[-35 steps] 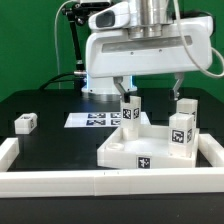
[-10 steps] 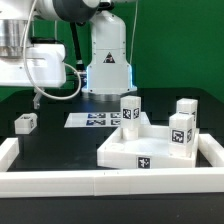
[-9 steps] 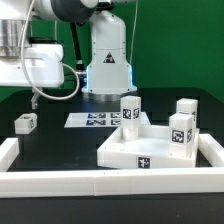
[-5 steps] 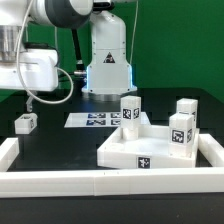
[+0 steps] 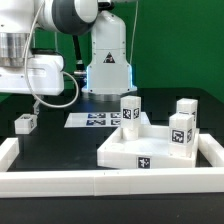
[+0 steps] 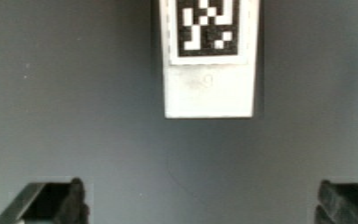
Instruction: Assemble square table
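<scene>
Near the table's front edge, the square tabletop slab (image 5: 150,145) lies flat with three leg blocks (image 5: 131,110) upright on it. Toward the rear corner at the exterior view's left, the gripper (image 5: 30,103) hangs wide open and empty, pointing straight down over the loose fourth leg block (image 6: 213,58), whose long axis lies flat.

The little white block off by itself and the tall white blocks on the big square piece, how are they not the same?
The lone leg block lies flat on the black table; the three leg blocks on the square slab stand upright.
The lone block sits apart at the exterior view's left, under the open tool; the others stand on the slab at the right.
All are white and carry black-and-white markers.
</scene>
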Controlling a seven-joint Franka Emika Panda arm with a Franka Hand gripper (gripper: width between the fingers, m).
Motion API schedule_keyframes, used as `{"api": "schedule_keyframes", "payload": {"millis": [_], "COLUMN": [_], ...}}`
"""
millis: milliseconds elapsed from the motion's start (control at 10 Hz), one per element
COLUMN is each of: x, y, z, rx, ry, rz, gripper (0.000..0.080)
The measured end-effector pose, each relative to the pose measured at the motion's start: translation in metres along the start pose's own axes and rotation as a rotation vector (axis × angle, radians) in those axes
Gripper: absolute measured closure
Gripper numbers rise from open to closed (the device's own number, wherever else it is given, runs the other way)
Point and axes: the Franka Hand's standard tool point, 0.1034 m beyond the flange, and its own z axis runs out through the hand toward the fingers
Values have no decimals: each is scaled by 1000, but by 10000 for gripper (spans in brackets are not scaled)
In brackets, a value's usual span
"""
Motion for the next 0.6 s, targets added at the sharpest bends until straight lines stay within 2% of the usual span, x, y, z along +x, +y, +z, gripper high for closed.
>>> {"api": "schedule_keyframes", "payload": {"millis": [100, 200, 300, 500, 600], "x": [0, 0, -5, -6, -13], "y": [-8, -11, -13, -5, -1], "z": [2, 5, 11, 17, 19], "rx": [31, 45, 74, 60, 71], "ry": [-48, -90, -163, -233, -320], "rz": [3, -3, 3, -6, 13], "gripper": [150, 150, 150, 150, 150]}}
